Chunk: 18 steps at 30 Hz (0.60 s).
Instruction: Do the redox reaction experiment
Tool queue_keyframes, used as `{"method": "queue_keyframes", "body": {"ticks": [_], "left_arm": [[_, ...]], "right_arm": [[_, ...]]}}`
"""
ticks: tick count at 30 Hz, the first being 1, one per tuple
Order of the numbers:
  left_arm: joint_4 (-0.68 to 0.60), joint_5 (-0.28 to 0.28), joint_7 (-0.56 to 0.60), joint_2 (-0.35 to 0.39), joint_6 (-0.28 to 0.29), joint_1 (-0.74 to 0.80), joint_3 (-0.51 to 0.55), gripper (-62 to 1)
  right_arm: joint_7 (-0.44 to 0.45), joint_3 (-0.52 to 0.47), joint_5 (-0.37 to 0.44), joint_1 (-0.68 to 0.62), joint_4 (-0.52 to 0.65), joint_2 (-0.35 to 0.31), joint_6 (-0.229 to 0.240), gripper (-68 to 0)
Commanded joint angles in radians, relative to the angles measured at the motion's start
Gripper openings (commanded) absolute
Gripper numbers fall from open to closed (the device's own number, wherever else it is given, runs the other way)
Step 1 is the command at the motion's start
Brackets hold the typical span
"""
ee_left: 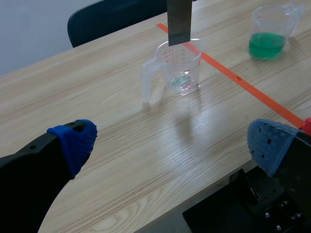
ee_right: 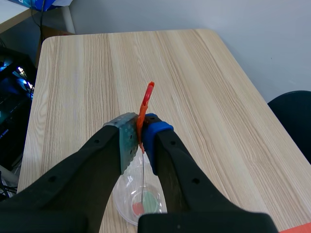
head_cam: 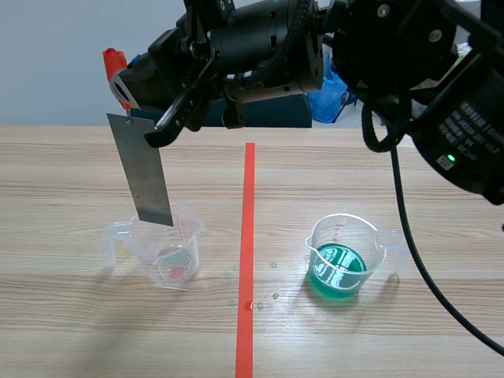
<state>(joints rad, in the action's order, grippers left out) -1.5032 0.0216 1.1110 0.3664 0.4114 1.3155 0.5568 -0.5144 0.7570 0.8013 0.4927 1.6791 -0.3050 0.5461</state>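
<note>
My left gripper [ee_left: 171,143] hangs spread wide above the tabletop's [ee_left: 121,160] near edge. Farther in, the clear beaker [head_cam: 165,248] stands left of the tape line [head_cam: 248,236] and the green-liquid beaker [head_cam: 342,256] right of it. My right gripper [head_cam: 169,126] pinches the red clip that holds the metal strip [head_cam: 150,177] by its top, and the strip's lower end hangs at the clear beaker's mouth.

two cups, one each side of the tape line [head_cam: 247,260]
plate [head_cam: 146,169] hangs from the right tool [head_cam: 161,130] over the left cup [head_cam: 161,252], right cup [head_cam: 346,256] well apart from both
</note>
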Motion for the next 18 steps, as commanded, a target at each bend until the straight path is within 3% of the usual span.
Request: {"method": "queue_keyframes", "body": {"ticks": [1, 18], "left_arm": [[-0.008, -0.010, 0.015, -0.003, -0.002, 0.001, -0.003, 1.4], [-0.008, -0.010, 0.015, -0.003, -0.002, 0.001, -0.003, 1.4]], "right_arm": [[0.019, -0.003, 0.014, 0.025, 0.012, 0.001, 0.000, -66.9], [0.055, -0.003, -0.016, 0.022, -0.040, 0.021, 0.005, -66.9]]}}
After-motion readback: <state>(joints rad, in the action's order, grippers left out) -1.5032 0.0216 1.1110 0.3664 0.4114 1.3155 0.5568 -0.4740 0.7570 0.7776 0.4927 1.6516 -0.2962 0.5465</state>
